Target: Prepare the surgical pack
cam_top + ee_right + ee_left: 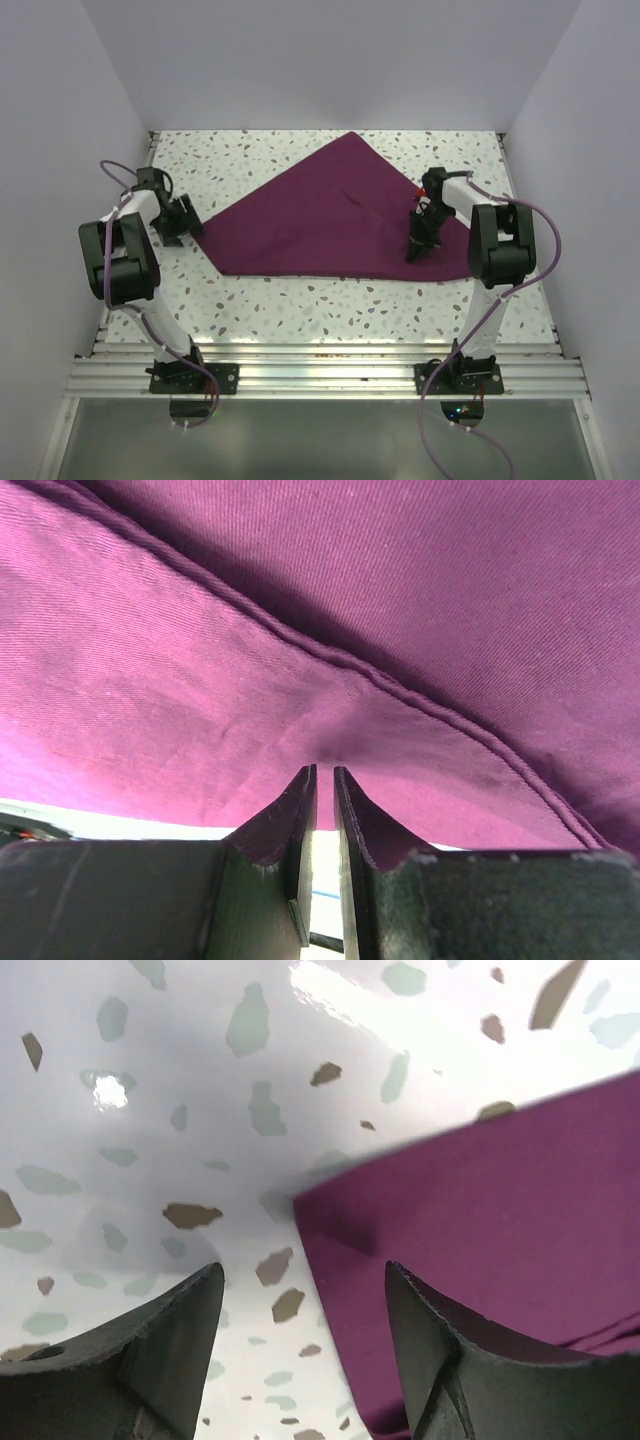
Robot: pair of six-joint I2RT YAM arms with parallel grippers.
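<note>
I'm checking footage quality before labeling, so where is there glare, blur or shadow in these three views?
Top external: soft, even light, with the purple cloth sharp and no hot spots on it. Left wrist: bright glare on the table near the top, and the cloth's edge looks soft. Right wrist: the weave is crisp, with a dark shadow running along the hem fold.

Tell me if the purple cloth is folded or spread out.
Folded. The cloth lies as a rough triangle, and the right wrist view shows a hemmed edge lying over another layer.
</note>
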